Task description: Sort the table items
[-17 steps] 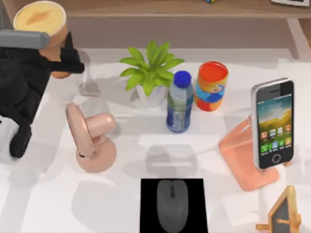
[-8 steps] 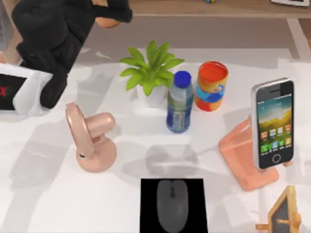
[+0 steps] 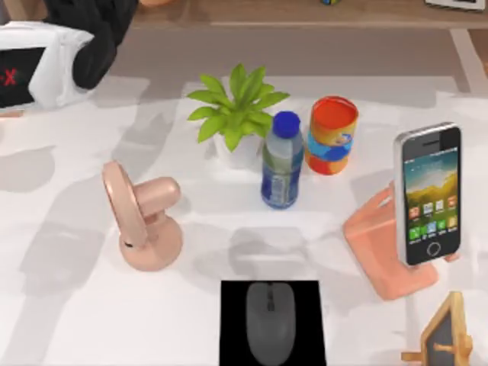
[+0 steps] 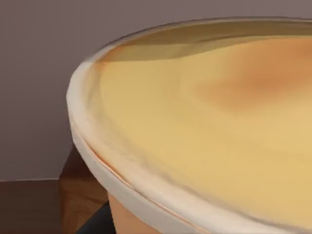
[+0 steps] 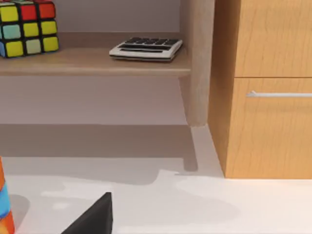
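top view puts the left arm (image 3: 69, 34) up at eleven o'clock, over the far left corner of the bench (image 3: 69, 305), with a sliver of orange showing at the frame's top edge beside it; the left wrist view has the orange cup (image 4: 209, 136) close under the camera, yellow top and pale rim tilted across the frame, orange wall just below the rim. i judge the cup is carried in that arm's grasp, though whether the left fingers pinch it or stand spread i cannot tell. the cup's long axis looks roughly upright, leaning a little. the grey mouse (image 3: 269, 322) lies on a black pad (image 3: 232, 305) at six o'clock, long axis running twelve to six, and the smartphone (image 3: 429, 194) leans upright on a peach stand (image 3: 381, 244) at three o'clock, nearer the right arm. a dark part of the right arm shows in the right wrist view, its fingers untold.
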